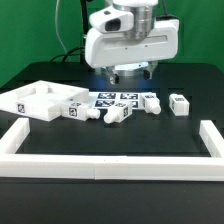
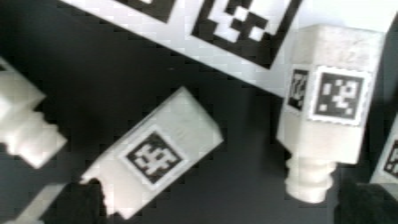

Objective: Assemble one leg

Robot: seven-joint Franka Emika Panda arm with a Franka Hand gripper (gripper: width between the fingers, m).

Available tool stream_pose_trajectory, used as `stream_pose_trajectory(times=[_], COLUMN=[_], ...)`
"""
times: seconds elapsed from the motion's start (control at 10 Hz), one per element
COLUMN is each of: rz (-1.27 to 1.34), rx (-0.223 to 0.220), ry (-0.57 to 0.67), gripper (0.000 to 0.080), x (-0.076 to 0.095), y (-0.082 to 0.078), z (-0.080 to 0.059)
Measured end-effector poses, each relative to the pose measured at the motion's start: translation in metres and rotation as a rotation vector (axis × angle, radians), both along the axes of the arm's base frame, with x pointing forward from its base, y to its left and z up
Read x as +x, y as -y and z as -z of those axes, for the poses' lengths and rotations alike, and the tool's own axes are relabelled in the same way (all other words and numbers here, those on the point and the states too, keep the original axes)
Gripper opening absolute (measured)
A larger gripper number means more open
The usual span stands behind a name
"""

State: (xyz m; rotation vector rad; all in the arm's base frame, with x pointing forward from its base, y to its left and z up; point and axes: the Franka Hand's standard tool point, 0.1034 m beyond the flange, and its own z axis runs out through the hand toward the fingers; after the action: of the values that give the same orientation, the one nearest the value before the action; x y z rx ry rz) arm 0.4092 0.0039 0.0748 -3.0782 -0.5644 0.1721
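Legs lie loose on the dark worktop point(image 1: 60, 135), four of them in the exterior view. From that view's left:

- **Panel:** a large flat white panel point(image 1: 35, 100) sits far left, behind the white border rails point(image 1: 100, 165).
- **Leftmost leg:** the leftmost leg point(image 1: 77, 109) lies right at the panel's right edge with its tag showing. Can't tell whether it touches.
- **Second leg:** the second leg point(image 1: 116, 113) lies on its side, tilted, just in front of the marker board point(image 1: 112, 99).
- **Claw:** the claw point(image 1: 128, 72) hangs over the marker board, above the gap between the second and third legs and off the worktop. Its fingers are dark and small, but they are spread apart.
- **Third leg:** the third leg point(image 1: 150, 102) lies at the board's right end.
- **Rightmost leg:** the rightmost leg point(image 1: 180, 104) sits apart from the rest, nearer the right rail.

The wrist view is a close-up of the marker board's edge with four pegs on the worktop.

- **Tilted peg:** the tilted peg point(image 2: 160, 150) lies tag up.
- **Straight peg:** the straight peg point(image 2: 331, 100) lies near it without touching, also tag up, with its narrow end pointing away from the board.
- **Cropped pegs:** the two cropped pegs are cut off by the frame edges.
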Motion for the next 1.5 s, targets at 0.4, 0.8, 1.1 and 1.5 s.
stream_pose_trajectory(times=[0.4,0.8,1.1,1.5], rz=[-0.003,-0.167,-0.162,-0.185], rx=[0.001,0.024,0.022,0.023], ry=[-0.001,-0.018,-0.020,-0.021], gripper=[0.0648,0.0648,0.0648,0.0648], x=[0.000,0.003,0.002,0.004], y=[0.002,0.097,0.102,0.123], z=[0.000,-0.010,-0.007,-0.004])
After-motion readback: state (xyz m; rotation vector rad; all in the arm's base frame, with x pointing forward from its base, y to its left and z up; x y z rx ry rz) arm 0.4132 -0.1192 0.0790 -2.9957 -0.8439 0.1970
